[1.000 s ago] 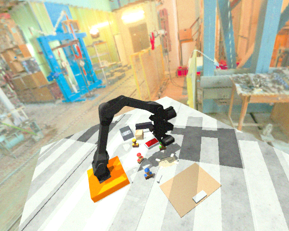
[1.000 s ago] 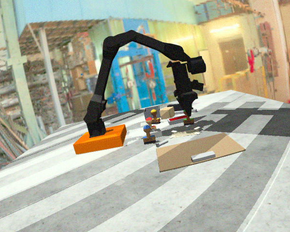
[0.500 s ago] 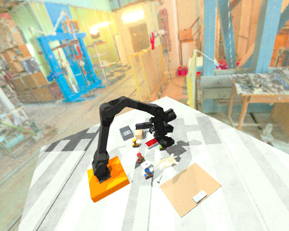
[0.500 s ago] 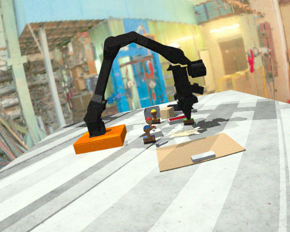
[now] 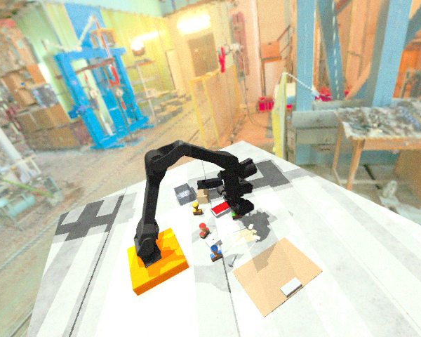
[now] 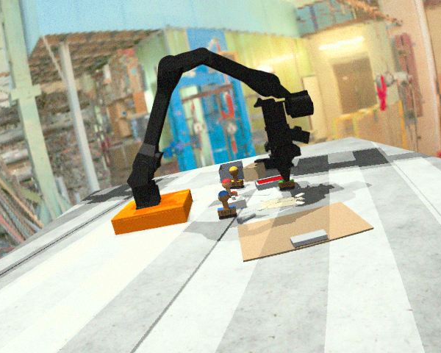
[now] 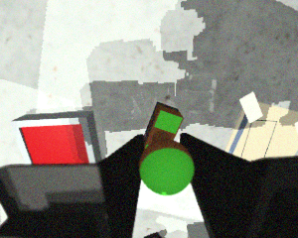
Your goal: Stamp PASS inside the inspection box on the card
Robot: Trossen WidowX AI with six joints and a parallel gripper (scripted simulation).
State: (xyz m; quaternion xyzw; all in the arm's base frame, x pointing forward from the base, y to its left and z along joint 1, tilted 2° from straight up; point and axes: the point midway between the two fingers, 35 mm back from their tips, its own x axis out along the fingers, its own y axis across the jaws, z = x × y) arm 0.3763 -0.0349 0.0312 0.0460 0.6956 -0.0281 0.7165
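- Wrist view: the hand (image 5: 236, 210) (image 6: 286, 177) (image 7: 161, 140) is partly closed, its fingers either side of the green-topped stamp (image 5: 235, 215) (image 6: 286, 184) (image 7: 167, 170) and gripping it below the knob.
- That stamp is presumably PASS, though no lettering can be read. It is on the far-corner side of the surface (image 5: 160, 312) (image 6: 99, 304) (image 7: 65, 64), just beside the red ink pad (image 5: 219, 209) (image 6: 270, 180) (image 7: 55, 144); its foot looks to be down, but I cannot be sure of contact.
- The step in hand seems to be the pick-up, with inking and printing yet to come. Next calls for a straight lift, a move over the pad's rim and a level press on the red; a twisted grip could spoil the print.
- Only the wrist view shows clearly the thin-lined box on the cream card (image 5: 244, 236) (image 6: 278, 202) (image 7: 268, 136); the knob's round top is hidden by the hand in the exterior view.
- The exterior view alone gives a readable DATE on the blue stamp (image 5: 215, 254) (image 6: 226, 211), nearer the orange base's (image 5: 160, 279) (image 6: 152, 220) end.
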